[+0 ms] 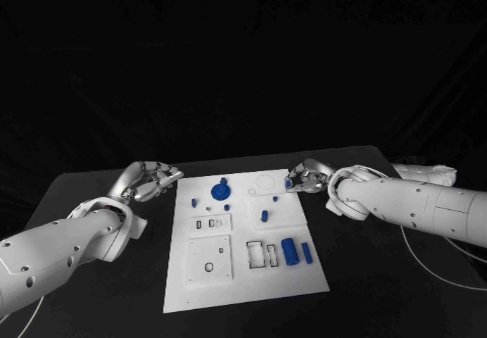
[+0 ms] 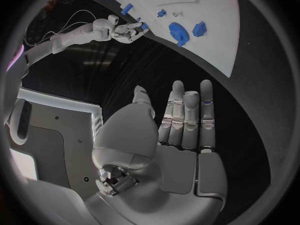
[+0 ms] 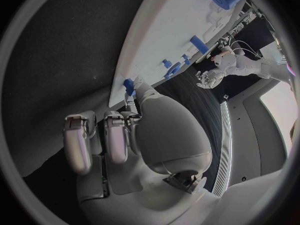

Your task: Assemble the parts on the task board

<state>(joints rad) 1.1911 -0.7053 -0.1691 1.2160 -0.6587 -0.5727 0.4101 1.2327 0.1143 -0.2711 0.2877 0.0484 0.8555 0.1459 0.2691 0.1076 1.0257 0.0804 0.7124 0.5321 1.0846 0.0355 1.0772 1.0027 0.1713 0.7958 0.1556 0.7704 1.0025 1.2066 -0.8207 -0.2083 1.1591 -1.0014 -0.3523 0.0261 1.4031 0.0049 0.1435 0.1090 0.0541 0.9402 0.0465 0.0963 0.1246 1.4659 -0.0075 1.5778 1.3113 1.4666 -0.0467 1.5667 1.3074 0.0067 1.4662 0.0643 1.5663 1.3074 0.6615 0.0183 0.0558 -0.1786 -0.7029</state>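
Observation:
The white task board [image 1: 203,292] lies mid-table. On it are a blue gear [image 1: 219,191], a few small blue pegs such as one [image 1: 264,215] near the middle, and two blue cylinders [image 1: 296,252] beside the rectangular slots. My right hand [image 1: 307,176] hovers at the board's far right edge and pinches a small blue part [image 3: 129,84] at its fingertips; the same part [image 1: 289,184] sits just over the board's edge. My left hand [image 1: 152,180] hangs off the board's far left corner over black table, fingers [image 2: 186,116] bent towards the thumb, holding nothing.
The black table [image 1: 91,193] surrounds the board on all sides. Thin white cables [image 1: 426,264] trail on the table at the right, under my right arm. A round recess [image 1: 264,182] and square plates [image 1: 210,259] mark the board's surface.

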